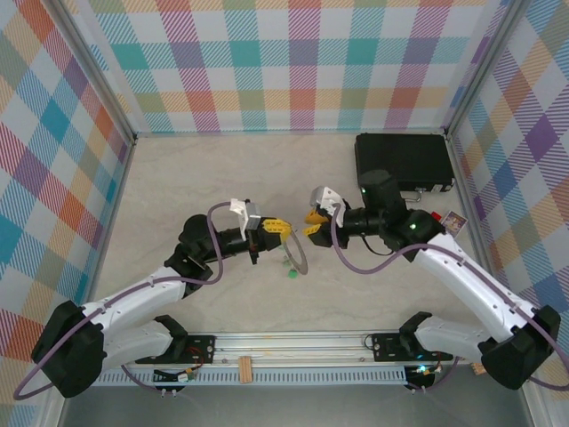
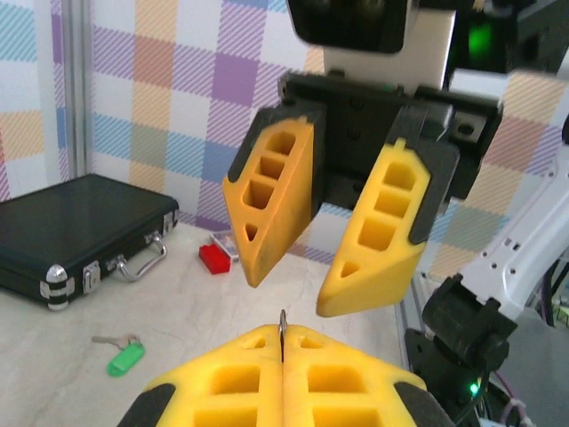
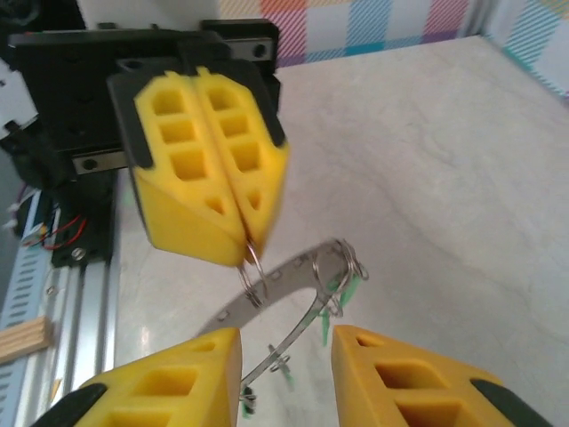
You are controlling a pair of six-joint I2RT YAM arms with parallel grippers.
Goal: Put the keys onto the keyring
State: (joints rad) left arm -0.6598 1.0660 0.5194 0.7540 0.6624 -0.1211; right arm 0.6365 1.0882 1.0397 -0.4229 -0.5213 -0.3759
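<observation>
While the top camera has the two arms meeting nose to nose over the middle of the bench (image 1: 178, 178), the wrist cameras give us the detail. From above, the left gripper (image 1: 284, 229) points right with the keyring (image 1: 302, 256) standing on edge at its tip, and the right gripper (image 1: 307, 224) faces it just beside. There is a speck of green under the ring, but from up here I cannot tell whether it hangs or lies. The right wrist camera settles the grip: the left gripper (image 3: 246, 252) is pressed fully closed, pinching a thin wire loop on the flat grey keyring (image 3: 276, 286), and keys (image 3: 342, 289) with green tags dangle from the band. The right gripper (image 3: 284, 340) is only partly open, holding nothing, with the ring between and beyond its fingers. The left wrist camera adds the background: the right gripper (image 2: 298, 292) partly open head-on, a loose key (image 2: 124, 358) with a green tag lying on the bench, a red block (image 2: 213, 258), and the black case (image 2: 80, 227) behind.
</observation>
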